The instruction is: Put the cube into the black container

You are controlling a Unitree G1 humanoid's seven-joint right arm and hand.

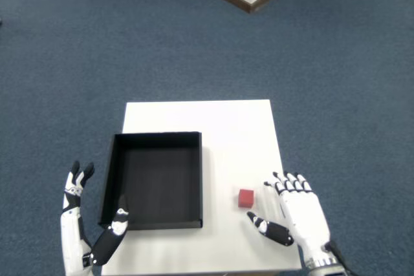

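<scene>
One red cube (245,198) on the white table (220,121), just right of the black container (155,181) and apart from its wall. Right hand (299,214) just beside the cube on its right, not touching, fingers (288,183) spread, thumb (270,229) out below the cube, nothing held. Left hand (84,231) at the container's near left corner, likewise empty. Judged small, light and rigid, with flat faces unlikely to slip much. Best pinched across two opposite side faces, thumb on one and a finger on the other, squarely so as not to twist out.
</scene>
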